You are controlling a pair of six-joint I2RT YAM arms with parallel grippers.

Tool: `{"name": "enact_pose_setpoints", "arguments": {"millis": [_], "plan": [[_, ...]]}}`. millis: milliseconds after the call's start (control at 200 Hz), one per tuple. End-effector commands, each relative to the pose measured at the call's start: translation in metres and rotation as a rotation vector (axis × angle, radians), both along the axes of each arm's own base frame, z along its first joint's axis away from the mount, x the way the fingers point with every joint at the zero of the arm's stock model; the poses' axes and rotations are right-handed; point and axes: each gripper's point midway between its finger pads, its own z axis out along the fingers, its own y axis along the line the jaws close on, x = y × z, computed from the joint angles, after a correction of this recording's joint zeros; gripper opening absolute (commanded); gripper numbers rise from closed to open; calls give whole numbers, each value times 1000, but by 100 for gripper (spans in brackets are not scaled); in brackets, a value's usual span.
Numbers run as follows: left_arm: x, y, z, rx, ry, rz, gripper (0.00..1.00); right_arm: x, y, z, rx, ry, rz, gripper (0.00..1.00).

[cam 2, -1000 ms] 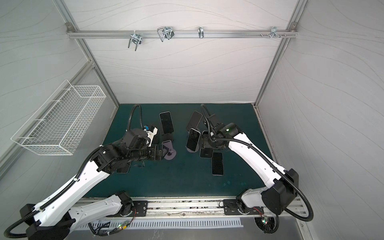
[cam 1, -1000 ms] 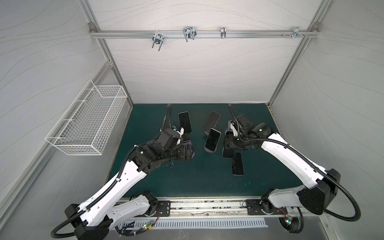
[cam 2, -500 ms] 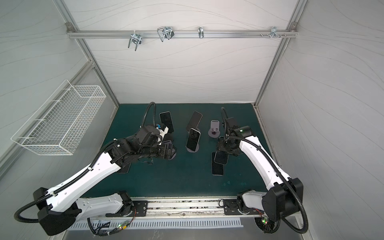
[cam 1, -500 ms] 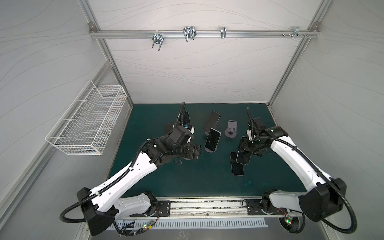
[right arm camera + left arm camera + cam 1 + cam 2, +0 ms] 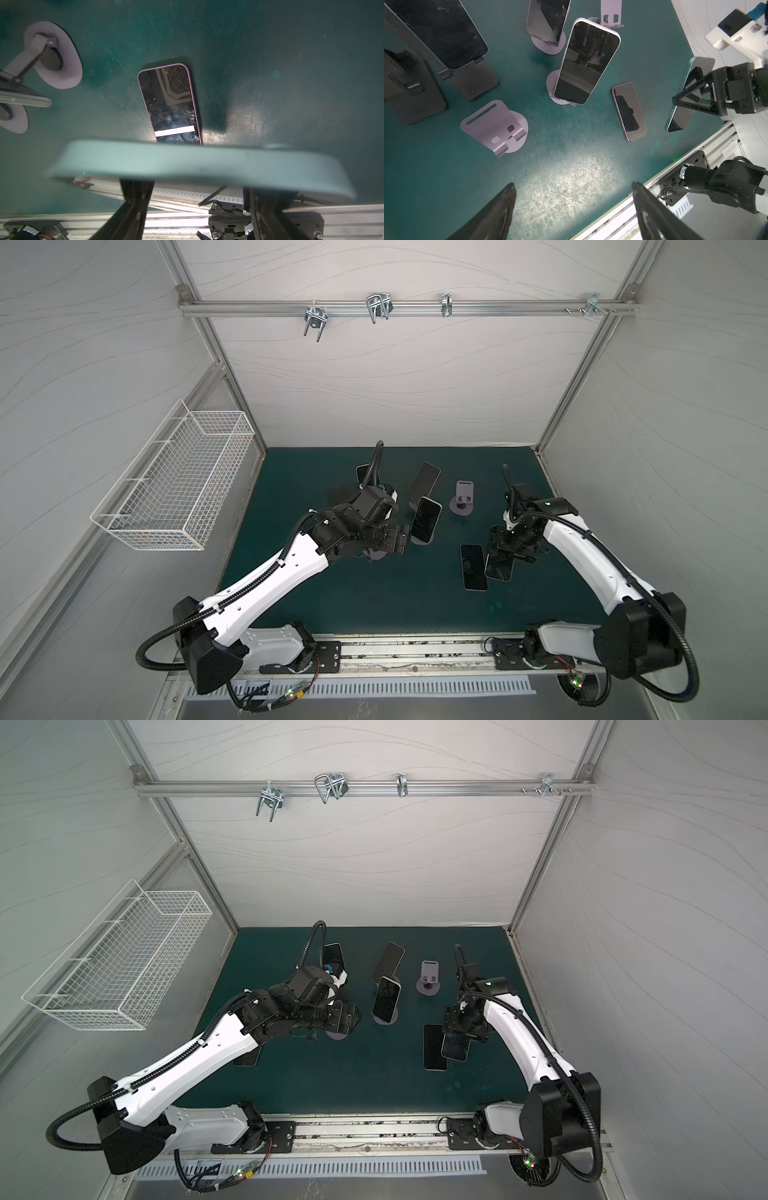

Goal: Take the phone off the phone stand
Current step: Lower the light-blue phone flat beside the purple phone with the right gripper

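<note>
Gripping the teal phone (image 5: 498, 569), the right tool (image 5: 509, 551) holds it screen-up, long axis front-to-back; left tool (image 5: 573, 185) spread wide, empty.

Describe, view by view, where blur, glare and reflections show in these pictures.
Right wrist view: the teal phone, close to the lens, is blurred; the flat phone mirrors a bright strip. Left wrist view: glare whitens the scratched mat; the fingers of the left tool are dark and soft-edged. Both top views: sharp and evenly lit.
</note>
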Motion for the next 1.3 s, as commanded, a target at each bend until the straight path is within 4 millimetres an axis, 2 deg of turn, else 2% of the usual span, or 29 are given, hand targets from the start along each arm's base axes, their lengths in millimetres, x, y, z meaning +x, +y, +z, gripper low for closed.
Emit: {"name": "enact_pose_setpoints", "arguments": {"millis": [0,510,900,1055,1295], "plan": [[7,-9,22,-49,-48,4,89,-4,-5,-14,-20,57,24,65],[8,-9,17,-22,-40,-9,91,-2,-10,-58,-14,215,17,68],[6,-9,15,-22,-34,-16,92,12,-7,-60,-11,277,42,68],[5,-9,15,-22,-36,-29,93,19,-12,-58,-51,308,78,68],[5,-10,15,-7,-48,-58,94,13,-17,-65,-64,350,108,69]]}}
